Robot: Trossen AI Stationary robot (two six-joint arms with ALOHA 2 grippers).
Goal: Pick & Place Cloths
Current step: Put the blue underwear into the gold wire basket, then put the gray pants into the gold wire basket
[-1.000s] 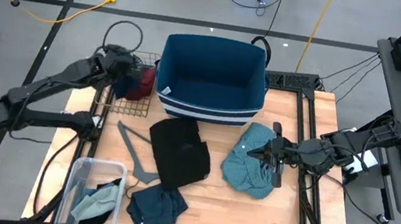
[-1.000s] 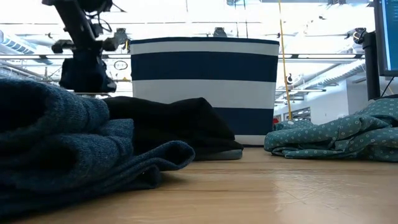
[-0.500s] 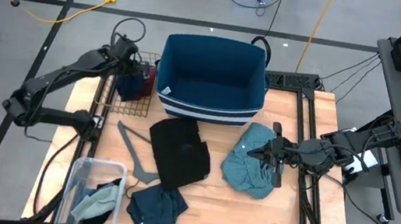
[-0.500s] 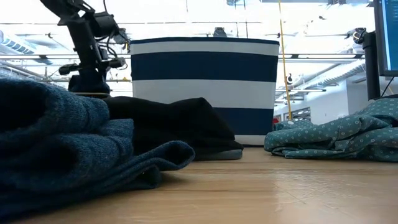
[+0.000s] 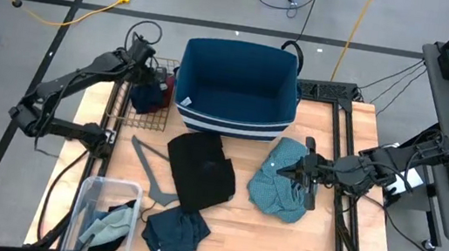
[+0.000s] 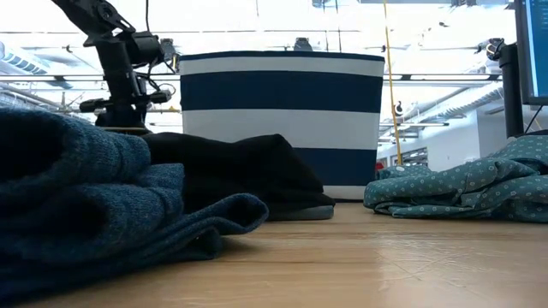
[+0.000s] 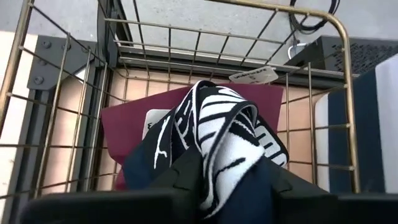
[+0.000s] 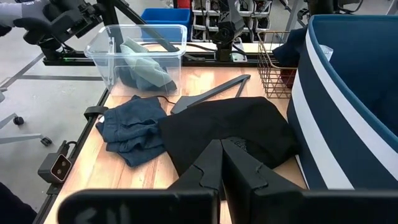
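The navy cloth with white print [image 7: 217, 143] is pinched in my left pincer [image 5: 145, 79], over the wire basket [image 7: 74, 124] at the counter's [image 5: 295, 250] ten o'clock corner, with the maroon cloth [image 7: 134, 118] lying in the basket under it. At two o'clock from that basket stands the blue bin with white stripes [image 5: 238, 92], the black cloth [image 5: 199, 170] lies at the bin's six o'clock beside the grey hanger [image 5: 148, 168], and the dark teal cloth [image 5: 176, 231] and the clear tub [image 5: 96, 195] with the pale green cloth [image 5: 107, 225] sit toward seven o'clock. My right pincer [image 5: 299, 173] hovers at three o'clock high above the teal checked cloth [image 5: 281, 191], its fingers [image 8: 214, 165] pressed together with nothing visibly between them.
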